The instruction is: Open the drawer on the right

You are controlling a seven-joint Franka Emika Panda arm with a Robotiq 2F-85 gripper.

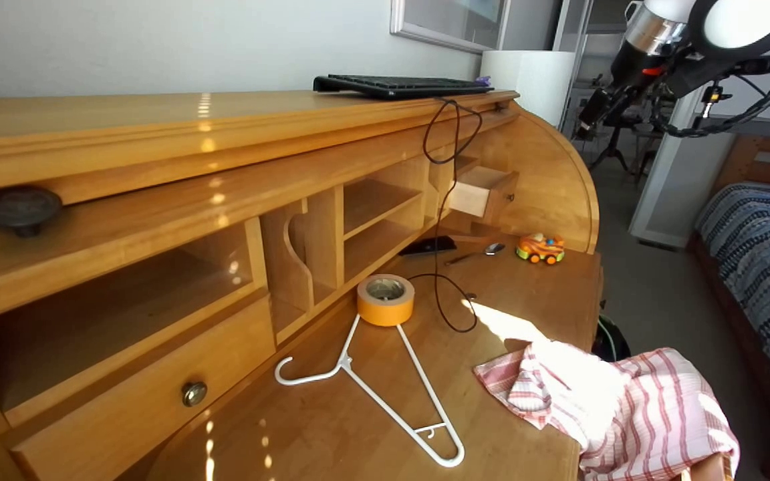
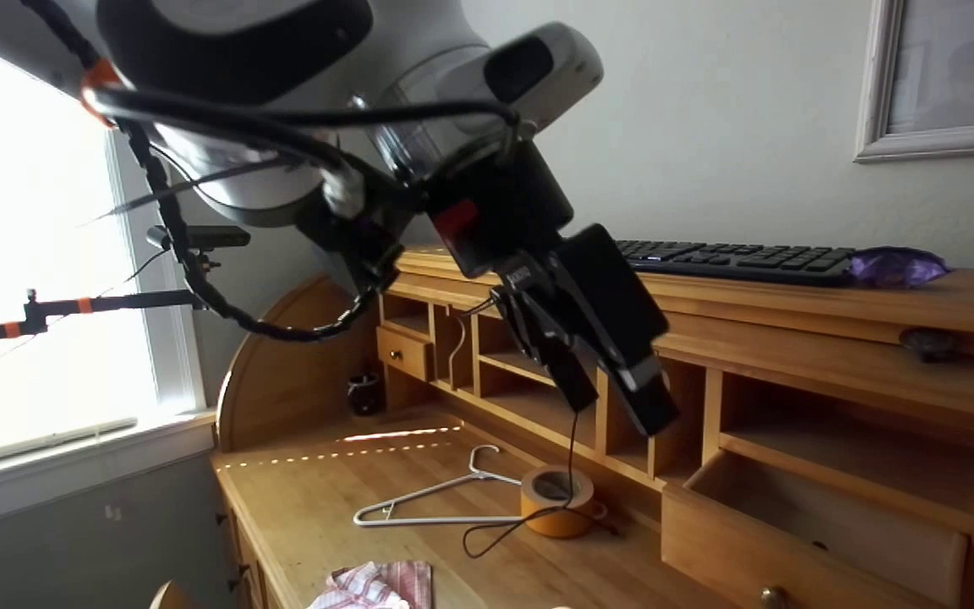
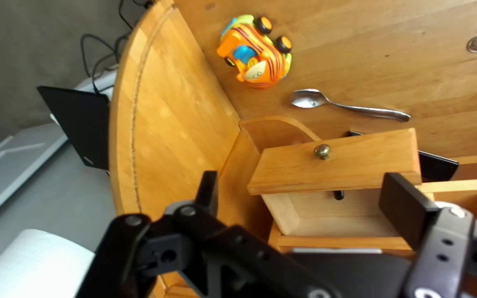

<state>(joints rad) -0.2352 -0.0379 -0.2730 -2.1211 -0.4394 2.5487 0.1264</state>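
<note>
In the wrist view, the wide-spread gripper [image 3: 301, 184] faces the open drawer [image 3: 350, 159]; counter [image 3: 367, 66] shows between its front edge and the spoon [image 3: 350, 108] at 12 o'clock.

In an exterior view: window [image 2: 26, 237], bright, nine o'clock; desk [image 2: 631, 567], wooden, three to eight. In an exterior view: wall [image 1: 224, 47], pale, eleven; floor [image 1: 662, 294], grey, three; bed [image 1: 762, 247], three

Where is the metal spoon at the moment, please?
In the wrist view, the spoon lies on the desktop, right of the picture's centre and, as pictured, between the toy car and the open drawer.
</note>
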